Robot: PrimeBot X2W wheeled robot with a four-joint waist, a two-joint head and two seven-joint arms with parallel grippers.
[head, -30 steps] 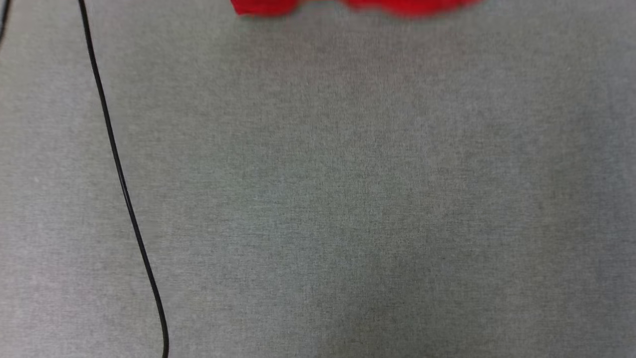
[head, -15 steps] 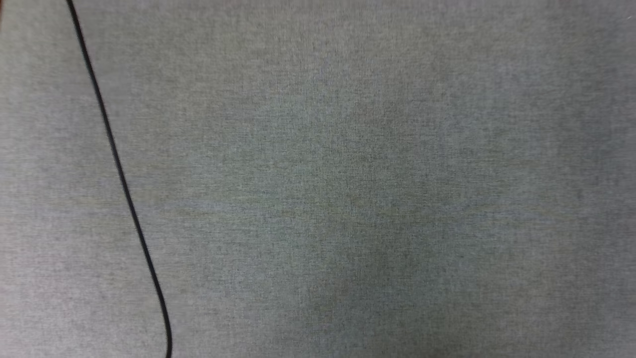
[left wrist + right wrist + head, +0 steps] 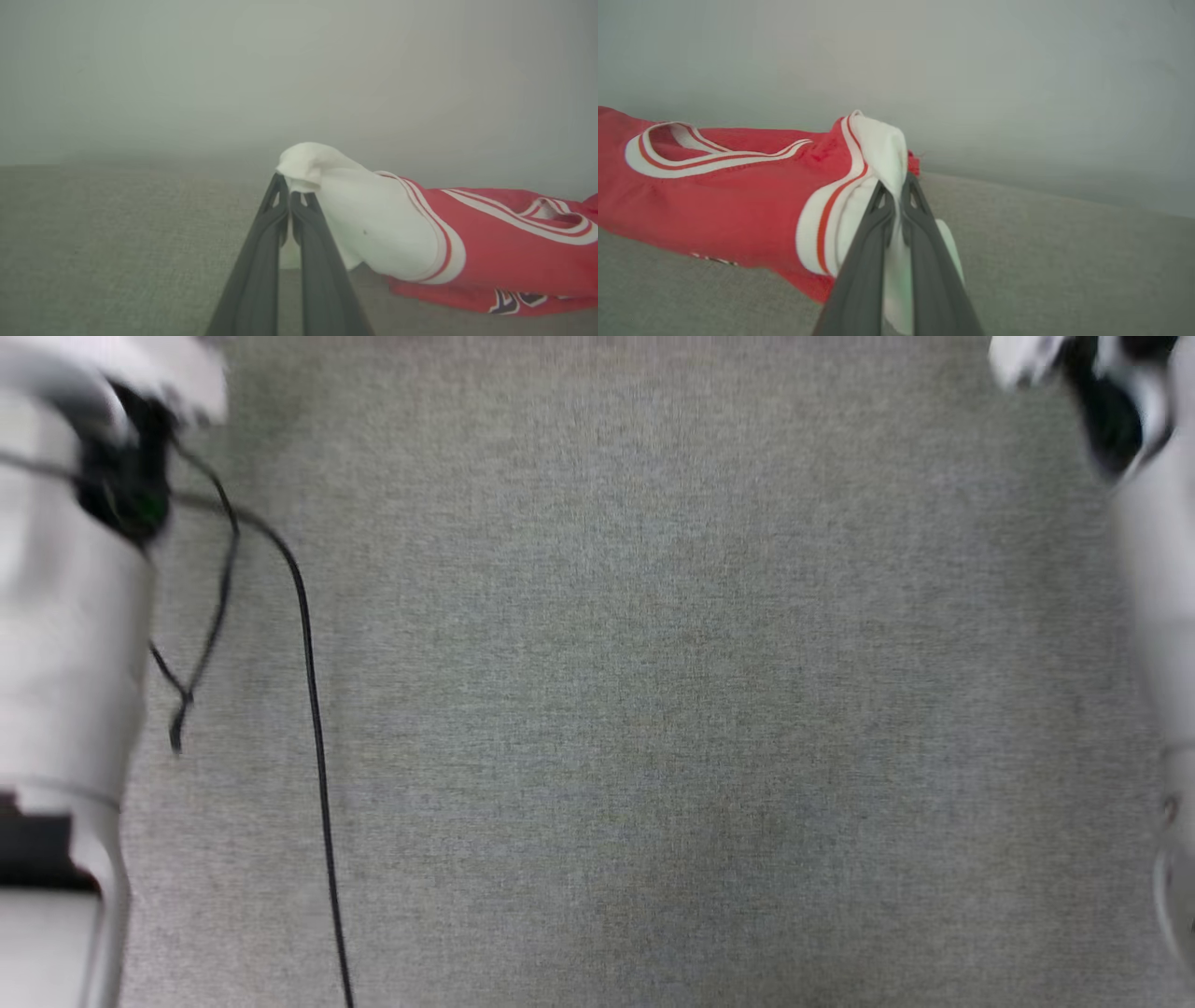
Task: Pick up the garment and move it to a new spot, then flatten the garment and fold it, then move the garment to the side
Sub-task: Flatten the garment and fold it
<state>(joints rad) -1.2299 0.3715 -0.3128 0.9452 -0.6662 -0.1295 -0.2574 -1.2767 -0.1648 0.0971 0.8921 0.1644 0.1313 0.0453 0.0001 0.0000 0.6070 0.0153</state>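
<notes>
**While both sleeves are pinched, spread evenly**

Fingers of left gripper (image 3: 289, 193) clamp one white sleeve (image 3: 369, 224), right gripper (image 3: 896, 193) fingers the other; garment (image 3: 719, 200) sags between, left of right wrist frame, seemingly onto the bench (image 3: 653, 709). Lower together, equal tension.

desk (image 3: 653, 709): covered in grey woven cloth, flat, with a faint darker patch low in the centre. a thin black cable (image 3: 316, 728) runs down its left part in the head view; lying or hanging, cannot tell. garment (image 3: 490, 261): red body sags onto the cloth in both wrist views, white sleeve ends raised off it.
</notes>
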